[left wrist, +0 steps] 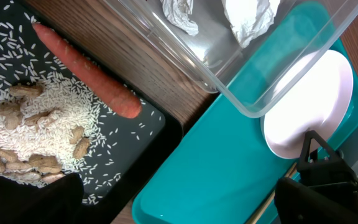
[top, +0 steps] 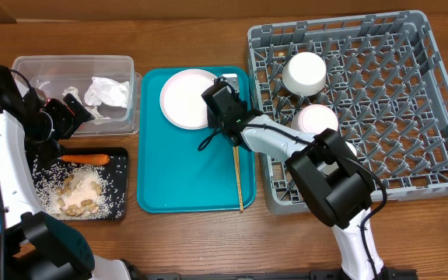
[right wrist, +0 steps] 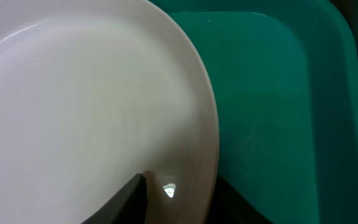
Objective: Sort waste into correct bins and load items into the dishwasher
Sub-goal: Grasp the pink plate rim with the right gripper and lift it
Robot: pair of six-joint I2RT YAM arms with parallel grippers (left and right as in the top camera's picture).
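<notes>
A round white plate point(top: 183, 97) is lying in the far half of the teal serving tray point(top: 177, 171), its rim nearly meeting the tray wall. The right gripper point(top: 215, 97) is straddling that rim with its fingers point(right wrist: 129, 199); whether they are pinching is unclear. Left of the tray, the left gripper point(top: 80, 109) is hanging with fingers spread wide.

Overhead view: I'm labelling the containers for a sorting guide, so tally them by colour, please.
Clear tub: 1
Black tray: 1
Teal tray: 1
Grey dish rack: 1
Total: 4
</notes>
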